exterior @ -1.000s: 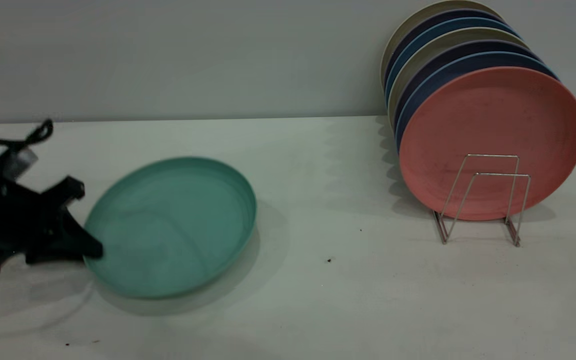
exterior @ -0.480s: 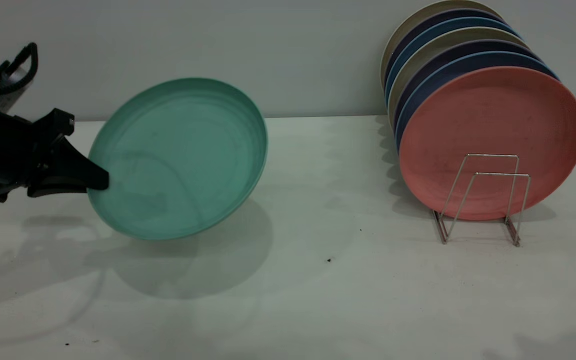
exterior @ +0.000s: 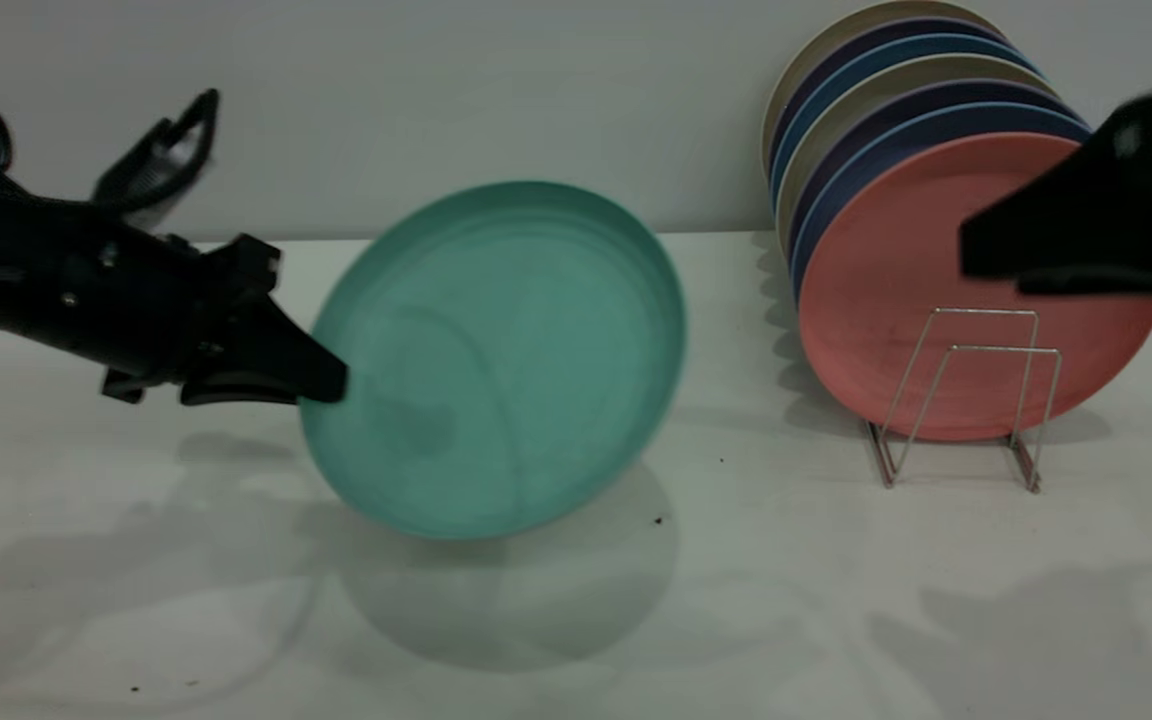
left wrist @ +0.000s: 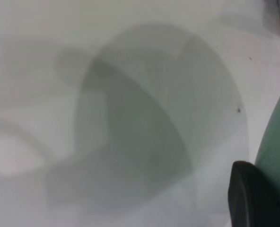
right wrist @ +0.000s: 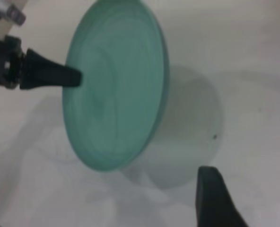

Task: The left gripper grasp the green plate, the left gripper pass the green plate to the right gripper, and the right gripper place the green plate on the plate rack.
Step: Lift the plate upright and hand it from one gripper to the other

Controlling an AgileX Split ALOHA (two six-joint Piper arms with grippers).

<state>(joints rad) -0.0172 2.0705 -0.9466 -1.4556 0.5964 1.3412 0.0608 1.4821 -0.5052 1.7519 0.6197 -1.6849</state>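
Observation:
The green plate (exterior: 496,360) hangs tilted in the air above the table, its hollow face toward the exterior camera. My left gripper (exterior: 321,380) is shut on the plate's left rim. In the left wrist view one black finger (left wrist: 251,194) lies against the plate's edge (left wrist: 277,142). My right gripper (exterior: 986,260) hovers at the right, in front of the plates in the rack, apart from the green plate. In the right wrist view its fingers (right wrist: 215,198) stand apart and empty, facing the green plate (right wrist: 116,90) and the left gripper (right wrist: 76,75). The plate rack (exterior: 966,400) stands on the table at the right.
A salmon-pink plate (exterior: 896,300) stands upright in the rack, with several blue, dark and beige plates (exterior: 836,130) behind it. Two wire dividers at the rack's front hold nothing. The white table (exterior: 576,640) carries a few small dark specks.
My left gripper lifted the green plate off the table, tilted it up and carried it to the right. My right gripper came into view from the right edge.

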